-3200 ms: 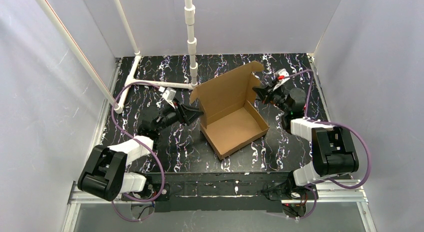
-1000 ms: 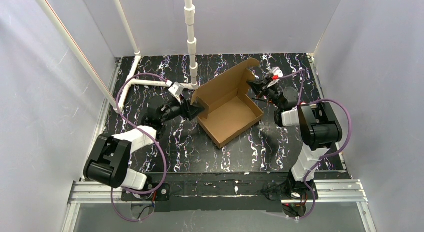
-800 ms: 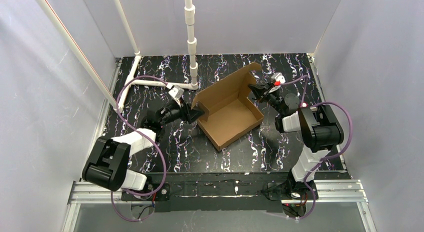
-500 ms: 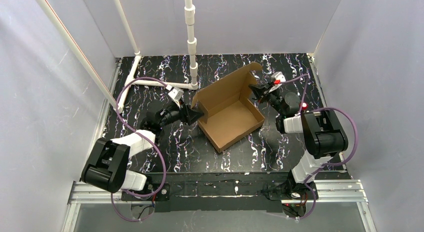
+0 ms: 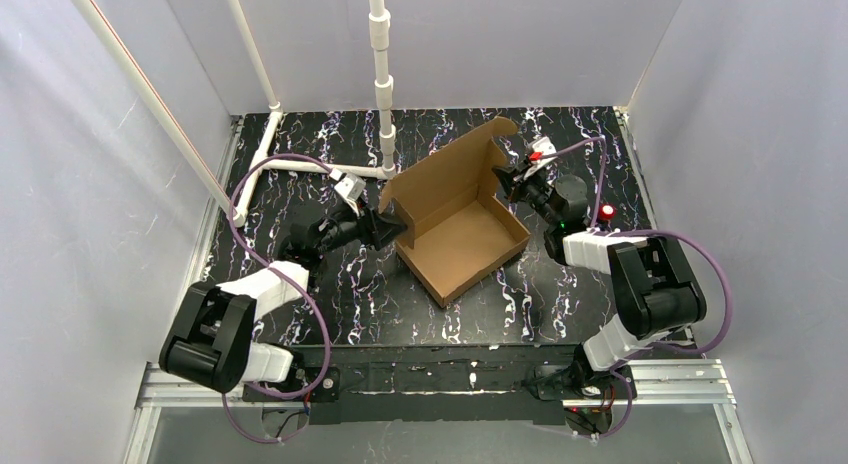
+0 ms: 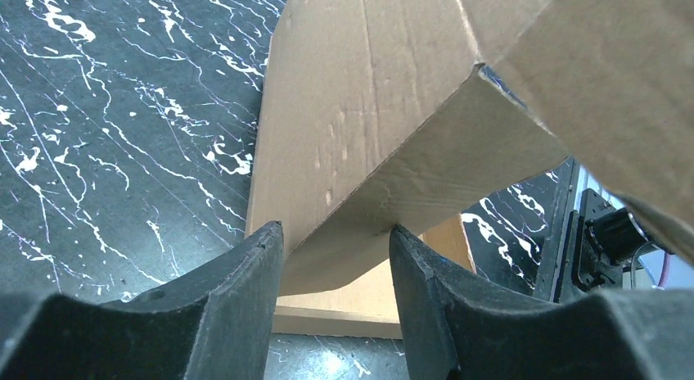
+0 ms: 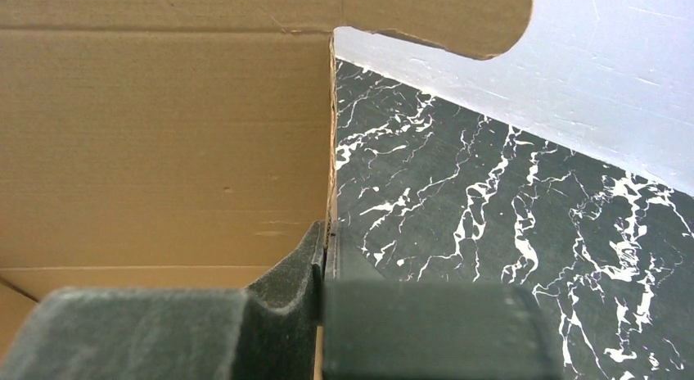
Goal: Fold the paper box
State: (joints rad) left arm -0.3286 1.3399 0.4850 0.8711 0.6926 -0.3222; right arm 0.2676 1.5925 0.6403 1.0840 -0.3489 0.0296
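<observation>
Brown corrugated card is pinned at one end, and the pinch is mine. The paper box point(image 5: 455, 219) sits about mid-table point(image 5: 340, 294), skewed so one corner of its tray points back at my bases, with the lid panel standing up along the far side.

My left gripper point(image 5: 385, 227) is at the box's left corner. Its jaws stand about half apart, and the gap is empty, with a folded wedge of wall and flap beyond the fingertips. My right gripper point(image 5: 510, 181) is squeezed fully closed on a single thin edge where the lid meets the right wall.

My worries, as I judge them:
- The right-hand bite is shallow, right on the rim of the sheet. A sideways tug could let it slip out, and the lid would flop.
- The left wedge is springy (two layers wanting to unfold). Squeezing hard may crease it off its score line.
- Nothing presses the tray down. If my two arms pull unevenly, the whole box will swivel or skate on the smooth top instead of folding.
- Pulling the ends apart could tear the corner.

My left arm reaches from the near left, forearm angled right, wrist well above the tabletop. My right arm is bent at the elbow on the near right, forearm running to the far left, wrist level with the lid's lower edge
</observation>
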